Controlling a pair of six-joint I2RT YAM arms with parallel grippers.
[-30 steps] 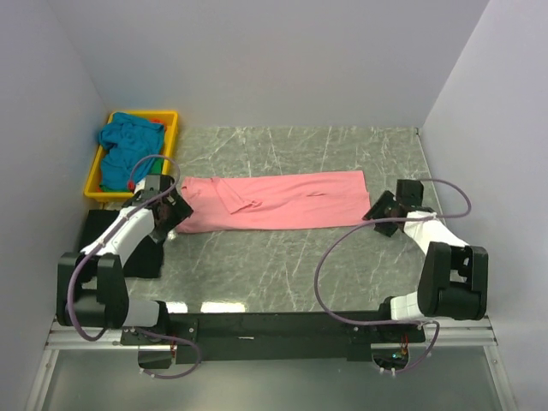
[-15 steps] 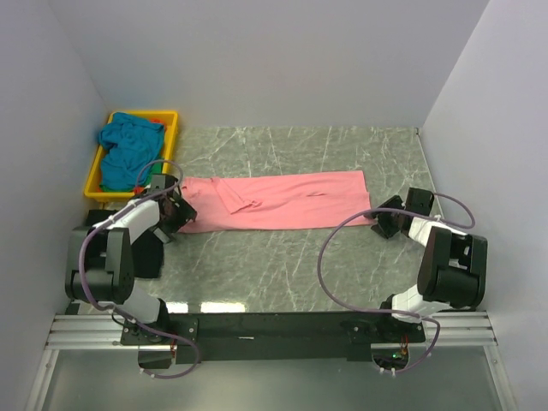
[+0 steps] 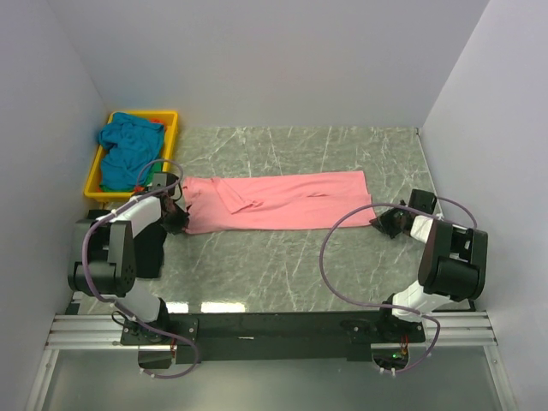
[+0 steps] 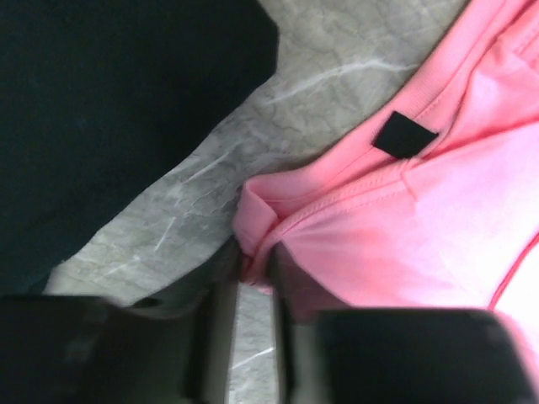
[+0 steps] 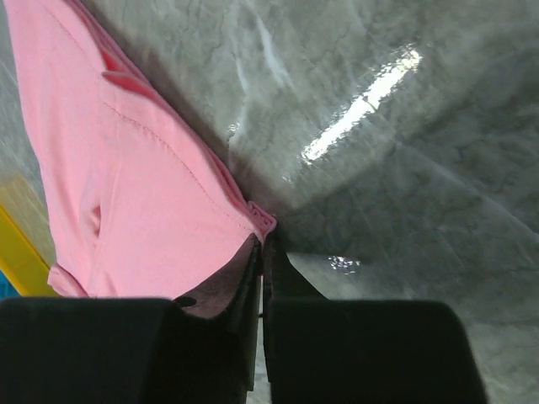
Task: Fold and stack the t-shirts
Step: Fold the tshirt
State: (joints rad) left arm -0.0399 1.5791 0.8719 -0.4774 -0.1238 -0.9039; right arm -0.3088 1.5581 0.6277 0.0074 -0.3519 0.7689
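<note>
Gripping the two near corners of the pink shirt (image 3: pixel 274 201) seems to be the step in hand, so a fold is being prepared and not yet made. The left gripper (image 4: pixel 251 273) is pinching the near corner at the collar end; its fingers are standing close together with the pink edge between the tips. The right gripper (image 5: pixel 263 244) is holding the near corner at the hem end, with its jaws almost touching around the cloth.

The shirt is lying flat on the table (image 3: pixel 282 265), between the two arms. It is forming a long narrow band. Its long axis is running from left to right in the top view, and the collar (a small black label is showing there) is pointing toward the left arm. The hem is pointing to the right.

The next move, I think, is calling for both arms to lift together, at the same height, keeping the near edge tight so it is not sagging in the middle.

A teal shirt (image 3: pixel 128 141) is waiting, crumpled, in the tray (image 3: pixel 171 116) at the far left, so most of the task is remaining.
</note>
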